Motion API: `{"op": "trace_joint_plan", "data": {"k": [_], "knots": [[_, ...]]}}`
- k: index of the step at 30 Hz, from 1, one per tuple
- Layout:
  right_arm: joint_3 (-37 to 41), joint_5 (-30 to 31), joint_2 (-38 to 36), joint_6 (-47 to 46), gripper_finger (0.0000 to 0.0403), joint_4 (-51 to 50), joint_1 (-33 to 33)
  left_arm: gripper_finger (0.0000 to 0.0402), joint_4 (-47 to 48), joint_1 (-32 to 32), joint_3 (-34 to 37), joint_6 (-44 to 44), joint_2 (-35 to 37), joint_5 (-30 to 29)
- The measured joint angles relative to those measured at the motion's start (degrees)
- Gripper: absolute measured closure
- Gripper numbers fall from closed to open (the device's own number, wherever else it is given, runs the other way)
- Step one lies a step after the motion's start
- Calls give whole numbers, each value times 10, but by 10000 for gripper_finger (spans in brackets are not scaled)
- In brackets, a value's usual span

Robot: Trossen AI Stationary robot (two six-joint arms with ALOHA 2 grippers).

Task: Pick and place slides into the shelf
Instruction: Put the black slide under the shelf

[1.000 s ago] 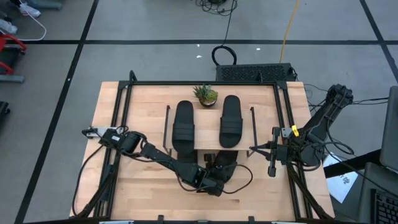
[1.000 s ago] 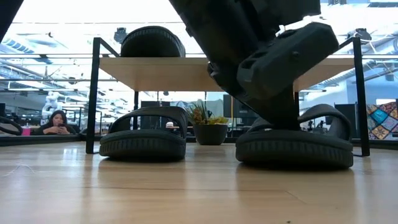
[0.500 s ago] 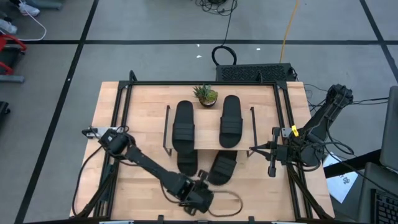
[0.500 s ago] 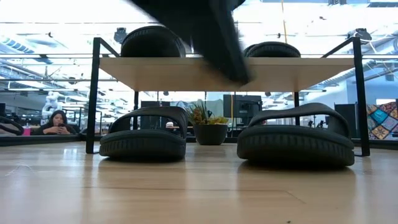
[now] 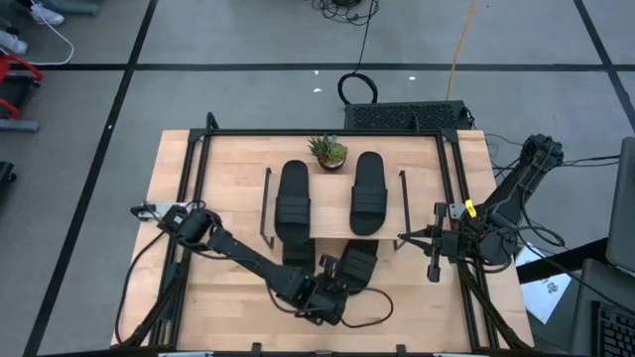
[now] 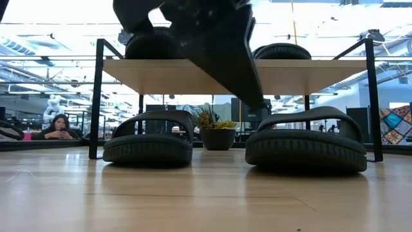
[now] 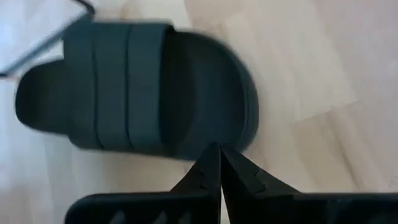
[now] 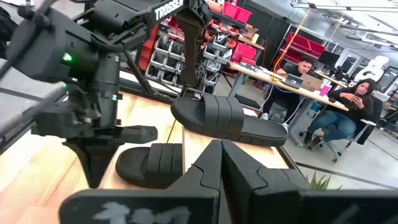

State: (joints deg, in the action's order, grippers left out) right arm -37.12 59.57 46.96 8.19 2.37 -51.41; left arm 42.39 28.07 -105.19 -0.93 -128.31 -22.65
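Note:
Two black slides (image 5: pixel 294 201) (image 5: pixel 368 193) lie on their soles on the shelf's plank top (image 5: pixel 332 226). Two more rest on the table under it (image 6: pixel 148 138) (image 6: pixel 306 142), their toe ends poking out toward the near edge (image 5: pixel 355 270). My left gripper (image 5: pixel 332 283) hangs shut above the table just near of the right lower slide (image 7: pixel 137 93), fingers pointing at its toe end; I see no contact. In the low view it (image 6: pixel 254 96) hangs at shelf height. My right gripper (image 5: pixel 405 237) waits shut (image 8: pixel 221 146) at the shelf's right side.
A small potted plant (image 5: pixel 328 151) stands behind the shelf at the table's far side. The shelf's black side frames (image 6: pixel 96 96) flank the lower slides. A cable loops by the left wrist near the table's near edge (image 5: pixel 372 307). People sit in the room beyond (image 8: pixel 298 81).
My left gripper drew back from the right lower slide toward the table's near edge, then came forward again toward that slide's toe end. The slides stay where they were.

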Motion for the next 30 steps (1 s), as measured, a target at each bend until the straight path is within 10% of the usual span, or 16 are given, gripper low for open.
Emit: {"op": "trace_joint_plan", "data": {"k": [30], "knots": [[0, 2, 0, 15, 403, 9, 0, 401, -34, -13, 1, -10, -42, 16]]}}
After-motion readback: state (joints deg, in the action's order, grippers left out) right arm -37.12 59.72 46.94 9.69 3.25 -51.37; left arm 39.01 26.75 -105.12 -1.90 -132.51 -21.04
